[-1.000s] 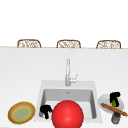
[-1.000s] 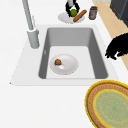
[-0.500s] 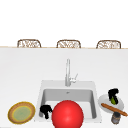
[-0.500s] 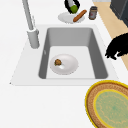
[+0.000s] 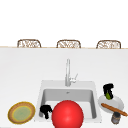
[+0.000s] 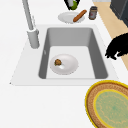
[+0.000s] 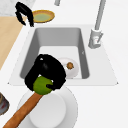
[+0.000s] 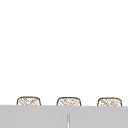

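My right hand [image 5: 108, 88] hovers over the white plate [image 5: 117, 102] right of the sink, fingers curled round a green fruit [image 7: 42, 85]; the same right hand [image 7: 47, 71] fills the near right side view. A brown baguette [image 5: 114, 109] lies across that plate [image 7: 62, 105]. My left hand [image 5: 45, 110] hangs at the sink's front left corner with fingers curled and nothing in them; the left hand [image 6: 117, 47] also shows in the left side view. In the basin rests a white dish [image 6: 64, 64] with a small brown piece [image 6: 58, 62].
A large red ball [image 5: 67, 114] blocks the front of the sink [image 5: 41, 88]. A yellow-rimmed woven plate [image 5: 21, 114] lies on the counter at the left. A small jar [image 5: 115, 117] stands by the baguette. The faucet [image 5: 67, 73] rises behind the basin. Chair backs [image 5: 68, 43] line the far edge.
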{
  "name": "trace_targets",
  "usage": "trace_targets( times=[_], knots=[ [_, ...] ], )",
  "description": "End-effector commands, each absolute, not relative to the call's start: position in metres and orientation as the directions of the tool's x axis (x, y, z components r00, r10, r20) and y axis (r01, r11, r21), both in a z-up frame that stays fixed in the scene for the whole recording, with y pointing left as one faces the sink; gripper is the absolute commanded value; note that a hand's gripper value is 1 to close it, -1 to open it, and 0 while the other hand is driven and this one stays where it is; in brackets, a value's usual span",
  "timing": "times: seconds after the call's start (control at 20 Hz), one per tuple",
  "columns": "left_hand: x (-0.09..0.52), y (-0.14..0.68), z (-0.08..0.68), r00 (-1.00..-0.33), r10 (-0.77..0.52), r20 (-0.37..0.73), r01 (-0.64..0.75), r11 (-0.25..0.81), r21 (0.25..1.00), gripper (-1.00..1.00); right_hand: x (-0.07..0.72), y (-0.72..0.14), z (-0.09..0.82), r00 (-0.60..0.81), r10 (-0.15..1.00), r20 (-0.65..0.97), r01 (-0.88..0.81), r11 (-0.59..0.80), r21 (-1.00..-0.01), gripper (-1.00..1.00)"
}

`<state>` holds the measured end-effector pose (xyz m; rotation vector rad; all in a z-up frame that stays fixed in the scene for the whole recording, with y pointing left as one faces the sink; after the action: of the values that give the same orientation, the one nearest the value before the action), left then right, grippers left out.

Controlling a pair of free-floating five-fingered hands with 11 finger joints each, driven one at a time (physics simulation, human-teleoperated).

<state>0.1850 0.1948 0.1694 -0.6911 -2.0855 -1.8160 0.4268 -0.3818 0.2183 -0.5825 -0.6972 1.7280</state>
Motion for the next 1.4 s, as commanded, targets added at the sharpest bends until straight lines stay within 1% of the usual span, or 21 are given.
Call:
trace_targets(
  times=[0.0, 0.45, 0.55, 0.8, 1.1, 1.35],
  knots=[
    [0.185, 0.195, 0.169, -0.843, 0.164, 0.512, 0.53, 0.09, 0.843, 0.0, 0.427, -0.354, 0.231, -0.25, 0.968, 0.008, -0.675, -0.169, -0.718, 1.0],
    [0.185, 0.195, 0.169, -0.843, 0.164, 0.512, 0.53, 0.09, 0.843, 0.0, 0.427, -0.296, 0.258, -0.226, 0.974, 0.029, -0.654, -0.129, -0.746, 1.0],
    [0.185, 0.195, 0.169, -0.843, 0.164, 0.512, 0.53, 0.09, 0.843, 0.0, 0.426, -0.289, 0.26, -0.217, 0.974, 0.065, -0.64, -0.092, -0.763, 1.0],
    [0.185, 0.195, 0.169, -0.843, 0.164, 0.512, 0.53, 0.09, 0.843, 0.0, 0.426, -0.261, 0.265, -0.227, 0.968, 0.108, -0.631, -0.062, -0.773, 1.0],
    [0.185, 0.195, 0.169, -0.843, 0.164, 0.512, 0.53, 0.09, 0.843, 0.0, 0.427, -0.217, 0.261, -0.252, 0.961, 0.117, -0.65, -0.078, -0.756, 1.0],
    [0.185, 0.195, 0.169, -0.843, 0.164, 0.512, 0.53, 0.09, 0.843, 0.0, 0.425, -0.18, 0.24, -0.259, 0.957, 0.129, -0.649, -0.073, -0.757, 1.0]
  ],
)
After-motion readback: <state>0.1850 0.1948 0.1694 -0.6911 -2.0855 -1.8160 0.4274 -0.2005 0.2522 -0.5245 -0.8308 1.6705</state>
